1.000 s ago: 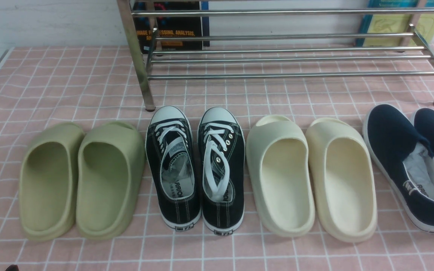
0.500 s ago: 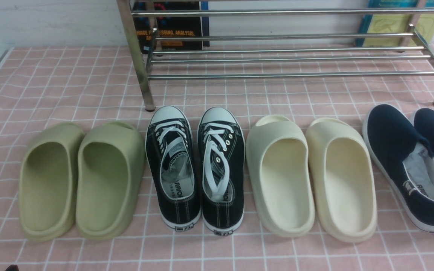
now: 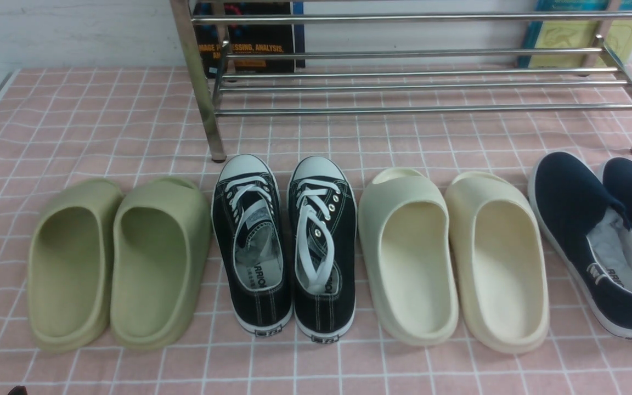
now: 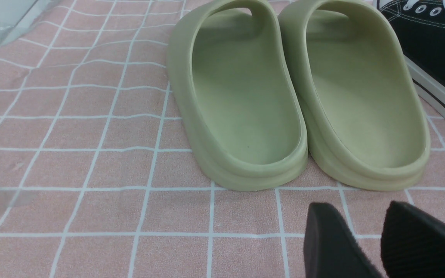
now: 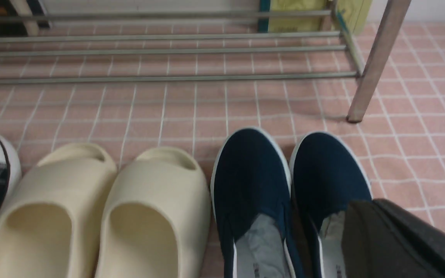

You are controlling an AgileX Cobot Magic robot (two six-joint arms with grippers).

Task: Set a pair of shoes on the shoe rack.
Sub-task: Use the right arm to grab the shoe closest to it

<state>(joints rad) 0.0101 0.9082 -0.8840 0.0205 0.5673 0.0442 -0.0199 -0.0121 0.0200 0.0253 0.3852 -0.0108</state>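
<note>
The right claw [image 5: 369, 216] is closed w/ nothing visibly in it. It hangs over the heel end of the right-hand navy shoe; contact is unclear, as the view is blurred there. The pair of shoes [image 5: 253, 173] sits side by side on the bench [image 4: 91, 170], under & just ahead of that claw, toes twd the shoe rack [image 5: 160, 78] further ahead. The left claw [image 4: 363, 220] has its fingers slightly apart, only cloth btwn them. The green slides [image 4: 242, 100] lie just ahead of it.
</note>
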